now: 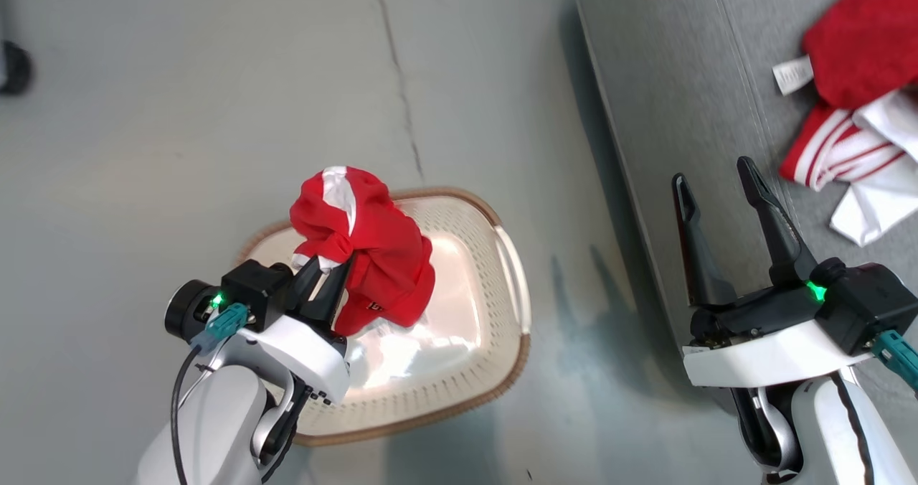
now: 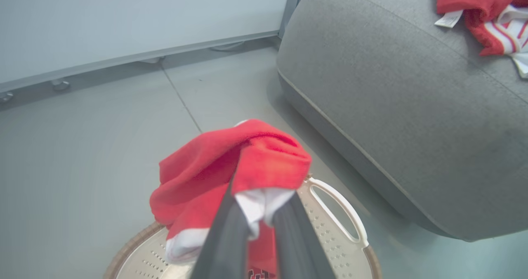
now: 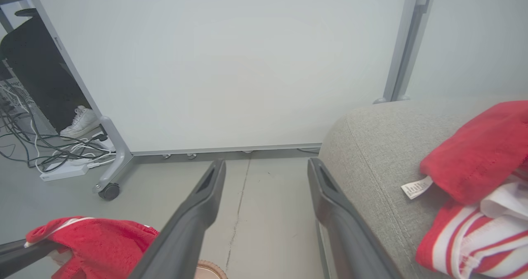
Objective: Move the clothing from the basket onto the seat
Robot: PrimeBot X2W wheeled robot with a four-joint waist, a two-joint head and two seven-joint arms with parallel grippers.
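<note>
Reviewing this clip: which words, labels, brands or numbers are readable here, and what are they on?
No text is readable.
On the red garment in the left gripper, a dark patch with pale lettering: too small and blurred, cut off in the left wrist view.
On the bright red piece lying on the seat, a white tag: faint print, unreadable.

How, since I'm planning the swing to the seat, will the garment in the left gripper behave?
Probably floppy: the garment droops in folds around the left gripper. Likely light, since a pinch of cloth holds it over the basket. Hanging ends may sway.
</note>
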